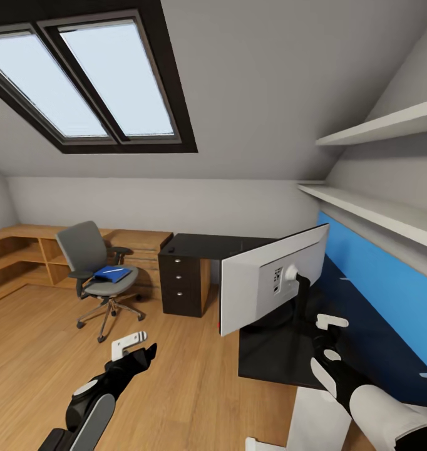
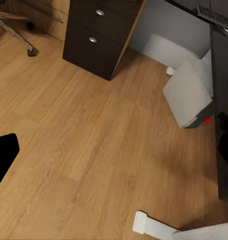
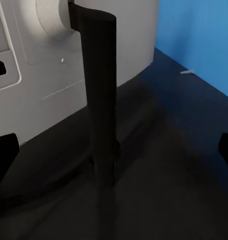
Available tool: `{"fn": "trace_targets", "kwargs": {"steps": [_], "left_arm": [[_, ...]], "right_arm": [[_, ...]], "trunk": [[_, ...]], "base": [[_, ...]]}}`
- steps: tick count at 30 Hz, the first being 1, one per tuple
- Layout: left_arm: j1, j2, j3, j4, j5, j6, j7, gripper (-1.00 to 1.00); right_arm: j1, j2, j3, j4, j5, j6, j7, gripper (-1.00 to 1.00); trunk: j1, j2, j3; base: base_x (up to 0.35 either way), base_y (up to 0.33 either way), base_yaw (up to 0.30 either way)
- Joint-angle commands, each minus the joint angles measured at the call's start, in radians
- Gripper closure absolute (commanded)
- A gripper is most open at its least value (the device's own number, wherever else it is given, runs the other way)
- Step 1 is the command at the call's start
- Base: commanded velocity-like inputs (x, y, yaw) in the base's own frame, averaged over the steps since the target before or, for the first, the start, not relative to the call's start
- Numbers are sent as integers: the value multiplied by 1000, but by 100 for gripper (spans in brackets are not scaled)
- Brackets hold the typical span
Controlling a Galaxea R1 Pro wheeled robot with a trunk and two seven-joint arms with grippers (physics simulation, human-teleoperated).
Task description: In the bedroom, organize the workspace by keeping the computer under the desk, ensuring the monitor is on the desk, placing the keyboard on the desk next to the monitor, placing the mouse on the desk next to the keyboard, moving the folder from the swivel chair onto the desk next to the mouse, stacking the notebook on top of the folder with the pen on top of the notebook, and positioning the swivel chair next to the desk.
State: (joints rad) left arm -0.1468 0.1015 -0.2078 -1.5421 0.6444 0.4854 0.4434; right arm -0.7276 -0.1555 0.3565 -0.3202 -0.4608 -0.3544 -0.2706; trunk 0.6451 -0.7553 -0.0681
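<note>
The monitor (image 1: 273,280) stands on the black worktop (image 1: 364,338), its grey back toward the camera. The right hand (image 1: 323,335) hangs spread open in front of its stand (image 3: 99,110), holding nothing. At 10 o'clock, the folder (image 1: 112,273) lies on the swivel chair (image 1: 91,263). Left hand (image 1: 138,351): opening cannot be told.

No readable text; label on monitor (image 1: 273,282) back illegible.

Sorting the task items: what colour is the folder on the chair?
Bright blue; the folder lies on the grey chair seat, clearest in the head view.
</note>
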Motion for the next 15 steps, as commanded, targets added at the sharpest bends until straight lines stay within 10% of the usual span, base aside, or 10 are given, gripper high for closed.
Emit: {"fn": "trace_targets", "kwargs": {"steps": [1, 15], "left_arm": [[-1, 1, -2, -2, 10, 1, 10, -100], [-1, -2, -4, -3, 11, 2, 12, -100]], "right_arm": [[-1, -1, 9, 0, -7, -3, -6, -100], [2, 2, 9, 29, -8, -186, -16, -100]], "trunk": [[4, -9, -5], [58, -107, -49]], "base": [[0, 0, 0], [0, 0, 0]]}}
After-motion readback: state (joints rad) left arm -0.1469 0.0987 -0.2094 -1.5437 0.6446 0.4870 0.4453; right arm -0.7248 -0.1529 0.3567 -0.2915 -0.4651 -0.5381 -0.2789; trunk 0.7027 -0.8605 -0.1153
